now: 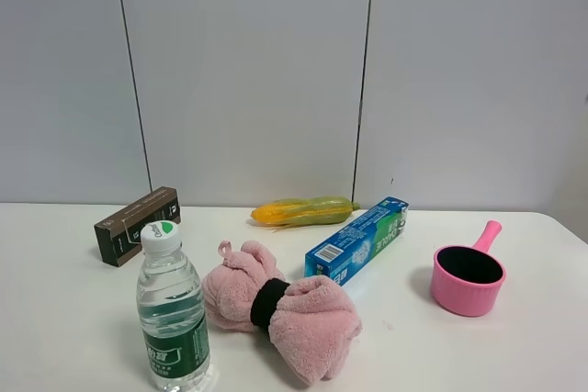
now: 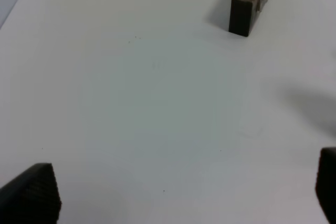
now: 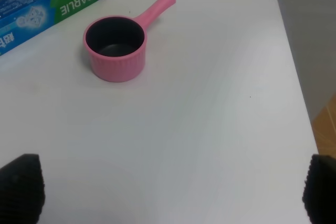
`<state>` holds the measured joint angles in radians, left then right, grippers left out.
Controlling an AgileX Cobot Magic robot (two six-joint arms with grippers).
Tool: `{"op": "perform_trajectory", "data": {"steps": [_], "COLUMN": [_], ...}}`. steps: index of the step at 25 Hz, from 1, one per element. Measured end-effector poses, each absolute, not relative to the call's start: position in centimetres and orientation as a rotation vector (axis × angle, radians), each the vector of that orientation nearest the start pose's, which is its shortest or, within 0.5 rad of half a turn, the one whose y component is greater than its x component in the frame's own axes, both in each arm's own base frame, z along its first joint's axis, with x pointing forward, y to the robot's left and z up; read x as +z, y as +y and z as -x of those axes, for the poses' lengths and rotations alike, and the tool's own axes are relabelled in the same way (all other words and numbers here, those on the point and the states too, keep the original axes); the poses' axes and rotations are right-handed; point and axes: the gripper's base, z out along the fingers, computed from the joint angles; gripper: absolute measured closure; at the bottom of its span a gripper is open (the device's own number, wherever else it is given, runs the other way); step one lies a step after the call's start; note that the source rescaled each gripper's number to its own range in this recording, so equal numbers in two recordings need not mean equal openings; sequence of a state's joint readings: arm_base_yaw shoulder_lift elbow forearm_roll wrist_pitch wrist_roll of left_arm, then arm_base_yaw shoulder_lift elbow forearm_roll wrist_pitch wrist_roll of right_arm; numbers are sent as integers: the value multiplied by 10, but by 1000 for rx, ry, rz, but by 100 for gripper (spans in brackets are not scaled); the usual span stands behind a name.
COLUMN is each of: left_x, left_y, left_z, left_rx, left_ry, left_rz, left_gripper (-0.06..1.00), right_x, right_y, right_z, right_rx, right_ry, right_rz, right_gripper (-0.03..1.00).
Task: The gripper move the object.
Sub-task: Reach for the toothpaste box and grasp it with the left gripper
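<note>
The blue and green toothpaste box (image 1: 358, 239) lies on the white table right of centre, barcode end toward the front. Part of it also shows in the right wrist view (image 3: 50, 4), beyond the pink pot. Neither arm shows in the exterior high view. My left gripper (image 2: 186, 190) is open above bare table, with one fingertip (image 2: 31, 192) at each side of the left wrist view. My right gripper (image 3: 168, 187) is open above bare table, well short of the box, with its fingertips (image 3: 21, 187) wide apart.
A dark brown box (image 1: 137, 225) (image 2: 252, 2) lies at the back left. A corn cob (image 1: 305, 211) lies behind the toothpaste box. A water bottle (image 1: 172, 311) and a pink plush bow (image 1: 280, 309) are in front. A pink pot (image 1: 469, 277) (image 3: 115, 48) stands at the right. The table edge (image 3: 294, 77) is near.
</note>
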<state>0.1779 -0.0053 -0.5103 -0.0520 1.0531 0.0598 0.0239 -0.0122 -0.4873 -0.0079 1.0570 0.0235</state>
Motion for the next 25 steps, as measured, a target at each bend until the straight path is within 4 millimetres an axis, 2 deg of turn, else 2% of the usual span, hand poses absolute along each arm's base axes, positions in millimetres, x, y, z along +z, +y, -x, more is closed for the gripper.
{"op": "perform_trajectory", "data": {"steps": [5, 8, 12, 15, 20, 25], "left_x": [281, 284, 312, 342, 388, 401], "left_y": [-5, -4, -1, 2, 8, 14], "left_z": [5, -3, -24, -46, -96, -156], "left_rx": [88, 78, 72, 67, 58, -21], "left_ry": [2022, 2075, 2144, 2174, 2200, 2287], "left_rz": [117, 122, 106, 75, 20, -4], "left_gripper": [-6, -6, -6, -6, -6, -6], "right_x": [274, 274, 274, 274, 274, 274], "right_y": [-1, -1, -1, -1, -1, -1], "right_z": [5, 5, 5, 5, 5, 5], "right_rx": [20, 20, 20, 20, 20, 20], "right_ry": [2041, 2041, 2041, 2041, 2041, 2041], "right_rz": [0, 0, 0, 0, 0, 0], "right_gripper": [-3, -3, -3, -3, -3, -3]}}
